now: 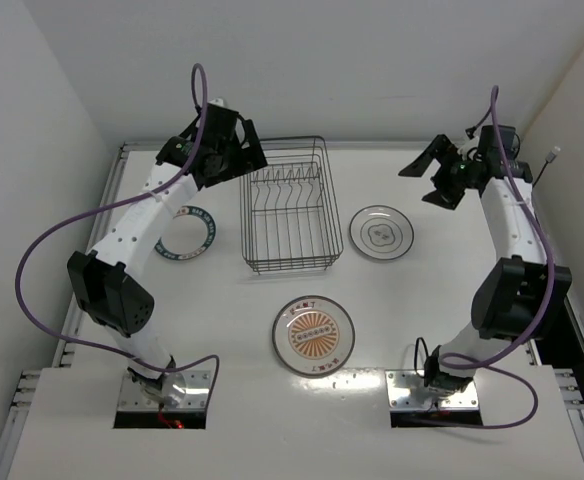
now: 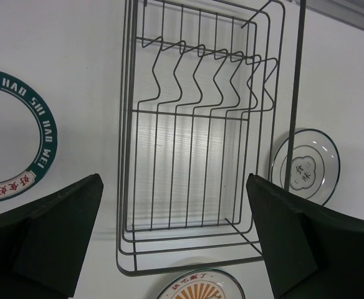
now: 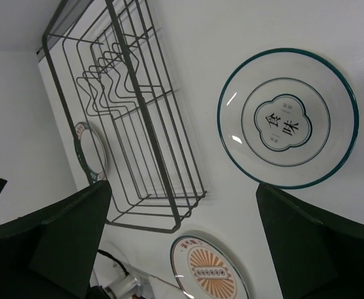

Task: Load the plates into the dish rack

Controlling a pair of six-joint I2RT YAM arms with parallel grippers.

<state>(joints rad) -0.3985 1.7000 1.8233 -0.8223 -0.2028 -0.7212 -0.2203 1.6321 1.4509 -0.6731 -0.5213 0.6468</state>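
White table (image 1: 422,300), teal-rimmed plate (image 2: 10,134) lettered "HAO SHI HAO WEI"

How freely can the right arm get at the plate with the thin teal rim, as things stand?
Probably yes: the open right hand hovers near the plate, which lies flat with nothing on it, apart from the dish rack.

1. Bright, even overhead light left the white table (image 1: 422,300) almost washed out.
2. Shadows were faint and soft-edged beneath the dish rack (image 1: 244,220).
3. Small glints sat on the line-motif plate (image 3: 288,118).
4. Wrist views were sharp centrally; the left gripper's fingers (image 2: 51,243) looked soft and featureless at the lower corners.
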